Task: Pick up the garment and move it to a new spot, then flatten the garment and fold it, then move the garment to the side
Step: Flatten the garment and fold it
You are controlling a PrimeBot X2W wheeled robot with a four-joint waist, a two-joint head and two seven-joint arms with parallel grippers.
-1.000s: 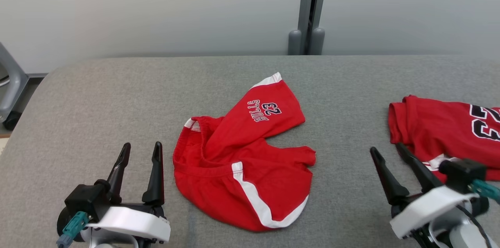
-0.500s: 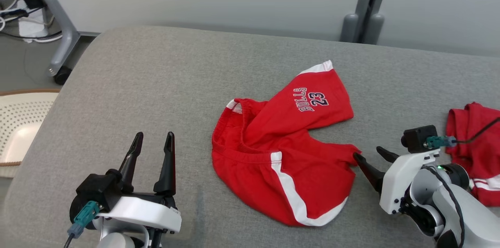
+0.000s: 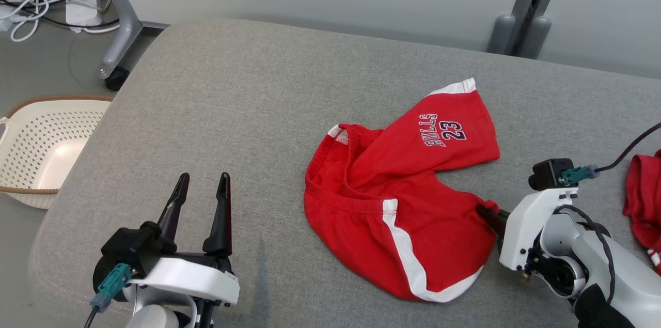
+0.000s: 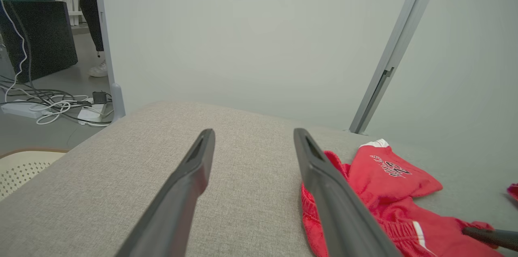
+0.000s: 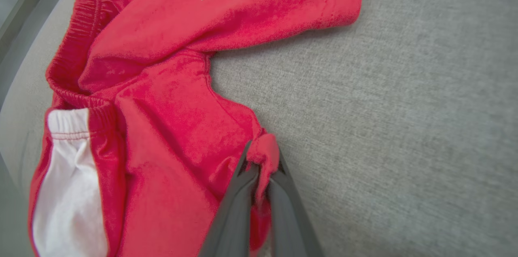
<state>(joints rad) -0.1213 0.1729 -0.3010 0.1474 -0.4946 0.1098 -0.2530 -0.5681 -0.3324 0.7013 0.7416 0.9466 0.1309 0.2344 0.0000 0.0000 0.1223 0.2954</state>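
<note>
Red shorts (image 3: 403, 204), crumpled, on grey padded top (image 3: 248, 111).

Head view: right claw (image 3: 485, 210) clamped on hem of nearer leg, at garment's right edge. Rest of cloth spread away to left of that claw, printed leg beyond it. Left claw (image 3: 202, 179) spread wide, empty, well apart from shorts, garment off to its right. Second red garment (image 3: 643, 188) on right claw's outer side, not touching. Pale perforated basket (image 3: 46, 147) on floor, left of left claw.

Left wrist view: left claw (image 4: 253, 133) wide, nothing between fingers. Shorts (image 4: 388, 172) to right of right-hand finger, waistband partly hidden behind it. Dark tip of right claw (image 4: 471, 232) at cloth's right edge.

Right wrist view: right claw (image 5: 261, 160) pinched tight on small bunched fold of hem. Bulk of shorts (image 5: 170, 107) up and left of fingertips, bare grey to right.
</note>
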